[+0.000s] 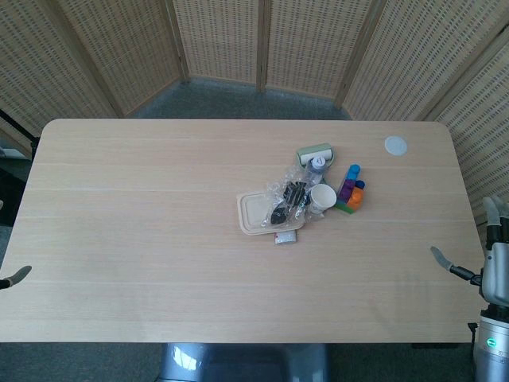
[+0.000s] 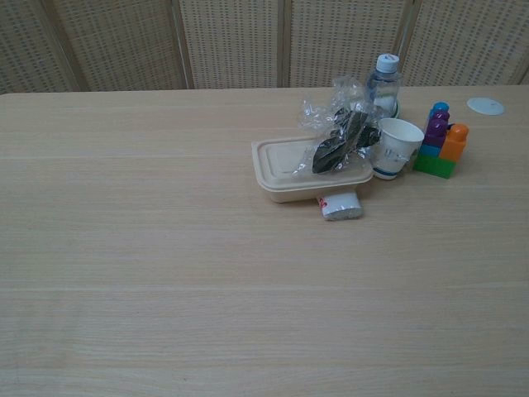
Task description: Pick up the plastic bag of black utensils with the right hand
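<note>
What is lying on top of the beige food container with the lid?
The plastic bag of black utensils lies across the right part of the beige container's lid, leaning toward the paper cup. The lid is closed, so its contents cannot be seen.

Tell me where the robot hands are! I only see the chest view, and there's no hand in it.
Observer: The right robot hand is by the right edge of the table, far from the bag of black utensils.
Operator: Is it holding anything?
Observer: No, nothing. Its thumb sticks out, apart from the fingers.
Operator: And the other one?
Observer: Only a tip of the left robot hand shows at the table's left edge.
</note>
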You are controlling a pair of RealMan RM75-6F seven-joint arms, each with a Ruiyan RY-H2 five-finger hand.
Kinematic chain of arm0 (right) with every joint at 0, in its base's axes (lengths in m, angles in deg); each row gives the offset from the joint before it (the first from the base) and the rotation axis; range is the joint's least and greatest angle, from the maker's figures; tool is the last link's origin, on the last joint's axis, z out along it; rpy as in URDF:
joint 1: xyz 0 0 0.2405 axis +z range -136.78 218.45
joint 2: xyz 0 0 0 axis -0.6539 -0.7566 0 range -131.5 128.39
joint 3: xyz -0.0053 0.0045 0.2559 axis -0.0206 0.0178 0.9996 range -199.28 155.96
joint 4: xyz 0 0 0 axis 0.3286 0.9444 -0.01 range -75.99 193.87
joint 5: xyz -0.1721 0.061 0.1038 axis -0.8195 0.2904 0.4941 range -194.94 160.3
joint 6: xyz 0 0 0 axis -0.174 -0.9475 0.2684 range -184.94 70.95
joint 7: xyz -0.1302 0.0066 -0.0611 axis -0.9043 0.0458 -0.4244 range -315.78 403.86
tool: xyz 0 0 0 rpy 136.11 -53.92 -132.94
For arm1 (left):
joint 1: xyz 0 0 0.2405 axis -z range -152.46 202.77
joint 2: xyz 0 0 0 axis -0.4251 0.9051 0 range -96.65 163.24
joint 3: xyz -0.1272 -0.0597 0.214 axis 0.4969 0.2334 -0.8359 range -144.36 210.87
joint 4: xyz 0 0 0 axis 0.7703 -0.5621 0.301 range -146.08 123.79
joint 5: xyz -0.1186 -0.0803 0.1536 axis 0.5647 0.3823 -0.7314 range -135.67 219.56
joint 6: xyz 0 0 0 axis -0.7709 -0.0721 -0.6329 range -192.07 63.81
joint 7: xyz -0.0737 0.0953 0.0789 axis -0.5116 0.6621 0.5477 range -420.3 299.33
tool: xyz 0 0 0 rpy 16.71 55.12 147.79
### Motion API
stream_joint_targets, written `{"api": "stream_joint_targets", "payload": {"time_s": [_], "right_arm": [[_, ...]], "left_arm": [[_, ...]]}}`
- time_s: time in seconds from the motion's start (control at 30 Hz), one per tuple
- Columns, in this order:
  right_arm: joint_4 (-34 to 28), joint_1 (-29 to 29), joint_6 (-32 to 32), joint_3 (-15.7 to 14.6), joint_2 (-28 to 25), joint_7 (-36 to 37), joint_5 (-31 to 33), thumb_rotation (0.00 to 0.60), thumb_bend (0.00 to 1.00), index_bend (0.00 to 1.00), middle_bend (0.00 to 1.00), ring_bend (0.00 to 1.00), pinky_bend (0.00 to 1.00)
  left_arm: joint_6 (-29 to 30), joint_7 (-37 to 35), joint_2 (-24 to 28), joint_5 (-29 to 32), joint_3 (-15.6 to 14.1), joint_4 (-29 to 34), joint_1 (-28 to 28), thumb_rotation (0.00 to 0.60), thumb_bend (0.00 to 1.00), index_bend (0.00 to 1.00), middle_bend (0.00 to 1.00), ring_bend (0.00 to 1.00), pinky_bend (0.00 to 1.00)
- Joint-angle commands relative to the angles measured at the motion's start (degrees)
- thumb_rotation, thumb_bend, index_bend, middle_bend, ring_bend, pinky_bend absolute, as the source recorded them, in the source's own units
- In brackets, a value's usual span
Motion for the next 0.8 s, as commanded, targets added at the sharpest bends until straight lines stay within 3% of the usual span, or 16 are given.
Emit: {"api": "stream_joint_targets", "payload": {"time_s": [0.03, 0.4, 0.63, 0.8], "right_arm": [[0.03, -0.01, -0.01, -0.14, 0.02, -0.13, -0.18, 0.357, 0.00, 0.00, 0.00, 0.00, 0.00], [1.20, 1.92, 3.41, -2.49, -0.25, 4.51, -5.53, 0.374, 0.00, 0.00, 0.00, 0.00, 0.00], [8.60, 9.77, 14.54, -4.93, -1.31, 16.46, -12.91, 0.502, 0.00, 0.00, 0.00, 0.00, 0.00], [13.63, 15.32, 19.51, -6.05, -0.15, 15.78, -17.62, 0.550, 0.00, 0.00, 0.00, 0.00, 0.00]], "left_arm": [[0.22, -0.22, 0.13, 0.08, 0.05, 0.04, -0.09, 0.600, 0.00, 0.00, 0.00, 0.00, 0.00], [0.43, 0.07, 0.30, 0.30, -0.18, 0.33, -0.33, 0.600, 0.00, 0.00, 0.00, 0.00, 0.00], [0.52, -0.04, 0.21, 1.43, 0.34, 0.09, -0.21, 0.600, 0.00, 0.00, 0.00, 0.00, 0.00], [0.64, -0.19, 0.20, 1.63, 0.42, -0.01, -0.26, 0.600, 0.00, 0.00, 0.00, 0.00, 0.00]]}}
